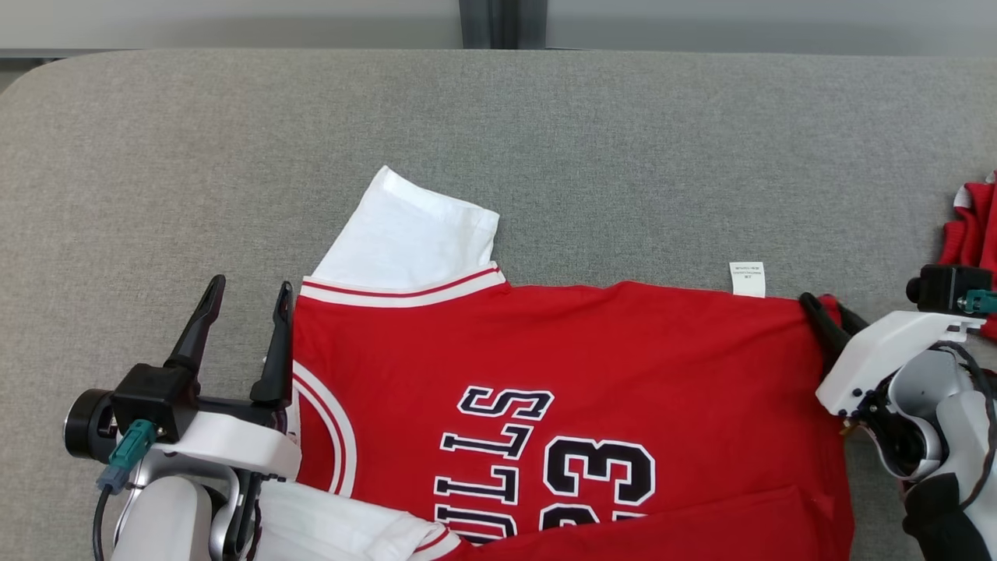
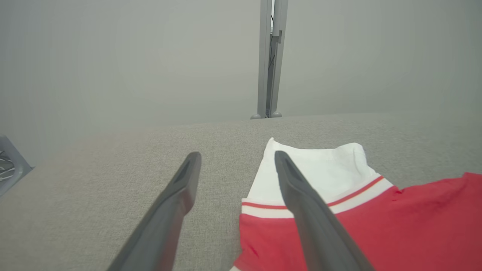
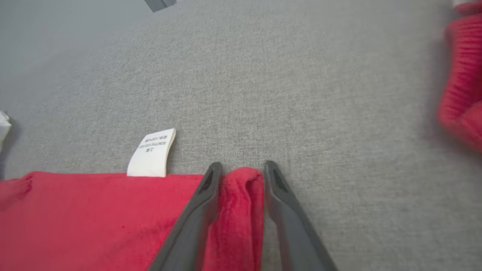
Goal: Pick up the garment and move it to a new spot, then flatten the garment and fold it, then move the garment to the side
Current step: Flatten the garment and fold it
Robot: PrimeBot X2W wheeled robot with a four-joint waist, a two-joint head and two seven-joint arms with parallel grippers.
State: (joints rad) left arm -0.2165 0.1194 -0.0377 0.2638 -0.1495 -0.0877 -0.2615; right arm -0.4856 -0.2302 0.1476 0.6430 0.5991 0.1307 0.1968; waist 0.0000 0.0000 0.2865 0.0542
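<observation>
The garment (image 1: 592,351) is a red jersey with white sleeves and dark lettering, spread flat on the grey table and running off the near edge of the head view. A white label (image 1: 747,279) sticks out of its far edge. My right gripper (image 1: 827,308) sits at the garment's far right corner. In the right wrist view my right gripper (image 3: 242,165) has its fingers closed in on a bunched fold of the garment (image 3: 94,214). My left gripper (image 1: 252,284) stands open at the left edge by the white sleeve. Its right finger (image 2: 301,195) hangs over the garment (image 2: 414,226).
A second red cloth (image 1: 974,226) lies at the table's right edge, a short way beyond my right gripper, and appears again as the red cloth (image 3: 461,94). The grey padded table (image 1: 545,140) stretches bare toward the back. A metal post (image 2: 271,56) rises behind the far edge.
</observation>
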